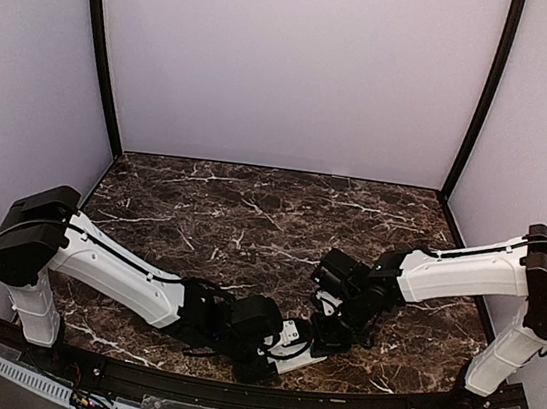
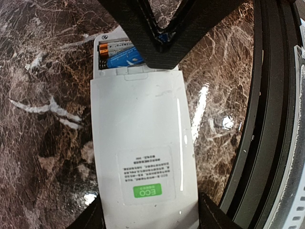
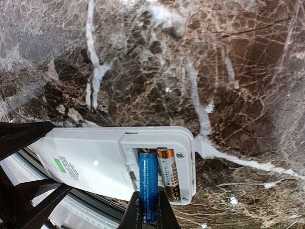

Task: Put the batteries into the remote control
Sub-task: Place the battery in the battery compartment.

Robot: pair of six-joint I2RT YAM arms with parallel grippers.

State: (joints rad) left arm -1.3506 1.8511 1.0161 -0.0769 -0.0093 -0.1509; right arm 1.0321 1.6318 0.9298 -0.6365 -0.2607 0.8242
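Blue battery [image 3: 148, 183] in closed right hand [image 3: 148, 212] — remote control [image 2: 138, 138] tight in left hand [image 2: 150, 218]

The table [image 3: 143, 62] looks glossy marble, the remote control [image 2: 138, 138] smooth plastic, the battery [image 3: 147, 183] shiny

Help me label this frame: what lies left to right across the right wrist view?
Left end effector's black finger → green rectangular sticker on the flat white plastic remote control → slim blue cylindrical battery → copper-and-black cylindrical battery → bare brown marble tabletop.
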